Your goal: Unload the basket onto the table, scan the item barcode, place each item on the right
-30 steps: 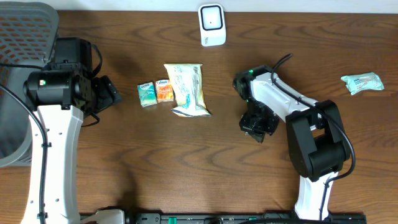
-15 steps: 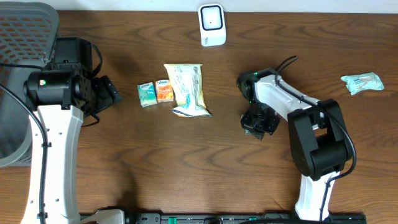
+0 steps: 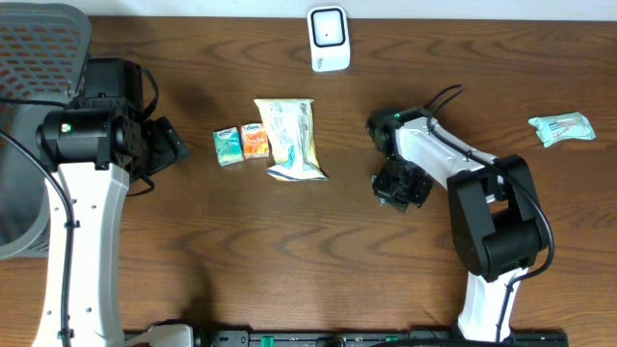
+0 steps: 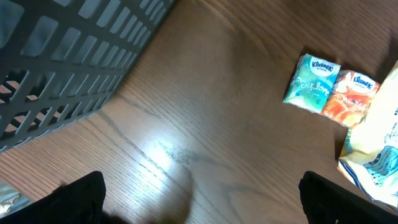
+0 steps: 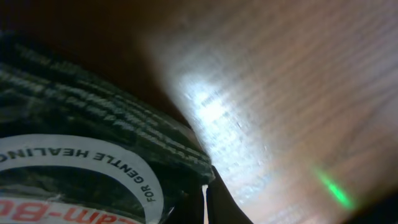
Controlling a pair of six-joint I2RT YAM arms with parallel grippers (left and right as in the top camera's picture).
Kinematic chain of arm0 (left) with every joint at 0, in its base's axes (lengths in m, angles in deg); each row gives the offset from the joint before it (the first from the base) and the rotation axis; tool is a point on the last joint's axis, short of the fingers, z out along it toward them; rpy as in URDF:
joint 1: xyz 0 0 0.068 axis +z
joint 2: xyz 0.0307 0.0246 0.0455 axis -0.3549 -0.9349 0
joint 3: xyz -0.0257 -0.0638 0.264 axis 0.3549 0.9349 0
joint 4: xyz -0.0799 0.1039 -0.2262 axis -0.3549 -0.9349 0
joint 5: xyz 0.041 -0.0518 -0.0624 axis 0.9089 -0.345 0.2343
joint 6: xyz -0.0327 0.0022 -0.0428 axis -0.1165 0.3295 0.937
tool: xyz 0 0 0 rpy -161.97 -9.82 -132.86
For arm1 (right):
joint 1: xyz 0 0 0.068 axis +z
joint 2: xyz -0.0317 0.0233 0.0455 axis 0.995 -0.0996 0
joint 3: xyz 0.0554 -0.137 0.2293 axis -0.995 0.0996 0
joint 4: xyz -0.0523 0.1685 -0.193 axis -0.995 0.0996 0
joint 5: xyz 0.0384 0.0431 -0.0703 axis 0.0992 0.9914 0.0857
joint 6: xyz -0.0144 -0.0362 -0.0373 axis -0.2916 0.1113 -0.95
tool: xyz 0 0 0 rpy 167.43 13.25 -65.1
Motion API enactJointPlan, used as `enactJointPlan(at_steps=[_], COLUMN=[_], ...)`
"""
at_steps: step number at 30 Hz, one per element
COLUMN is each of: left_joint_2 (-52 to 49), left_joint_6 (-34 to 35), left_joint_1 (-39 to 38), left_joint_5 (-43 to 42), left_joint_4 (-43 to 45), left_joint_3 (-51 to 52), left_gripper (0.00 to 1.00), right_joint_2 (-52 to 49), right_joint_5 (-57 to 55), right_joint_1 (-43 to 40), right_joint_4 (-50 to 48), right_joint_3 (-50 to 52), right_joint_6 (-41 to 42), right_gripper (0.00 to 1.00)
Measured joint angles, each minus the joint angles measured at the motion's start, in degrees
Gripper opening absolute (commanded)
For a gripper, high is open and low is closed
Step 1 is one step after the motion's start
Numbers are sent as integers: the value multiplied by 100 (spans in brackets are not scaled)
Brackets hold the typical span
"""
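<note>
The right hand (image 3: 398,186) is clenched on a dark packet (image 5: 74,168) with a white label, over the counter (image 3: 337,260), below and right of the white scanner (image 3: 328,39). The left hand (image 3: 171,145), released wide, sits far left of the scanner, beyond two tissue packs (image 3: 241,145) and a snack bag (image 3: 292,138).

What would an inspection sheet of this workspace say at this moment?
Surface: wood-grain table, no spills seen.
Job's things: white scanner at the far edge; dark pouch at the right gripper.
Clutter: teal pack and orange pack side by side, touching; snack bag beside them; teal packet far right.
Grippers: left gripper open, empty; right gripper shut, apparently on the pouch.
Cables: black cable looping over the right arm.
Surroundings: grey basket at the left.
</note>
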Motion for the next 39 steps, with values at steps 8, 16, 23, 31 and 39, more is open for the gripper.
enactJointPlan(at_steps=[8,16,23,31,39], left_joint_2=[0,0,0,0,0], left_joint_6=[0,0,0,2,0], left_joint_1=[-2,-2,-2,0,0], left_joint_5=[0,0,0,0,0], left_joint_4=[0,0,0,2,2], left_joint_3=[0,0,0,0,0], left_gripper=[97,98,98,98,98], right_joint_2=[114,138,13,-70,-70], right_joint_5=[-164,-116,428,1196,1484], right_joint_1=[0,0,-146,-308,-321], right_joint_4=[-726,-1458,-1674,-1082,-789], right_joint_3=[-9,-72,-354,-1226,-1537], right_joint_6=[-551,-1360,-1923,-2422,-2697], right_gripper=[1,1,1,17,70])
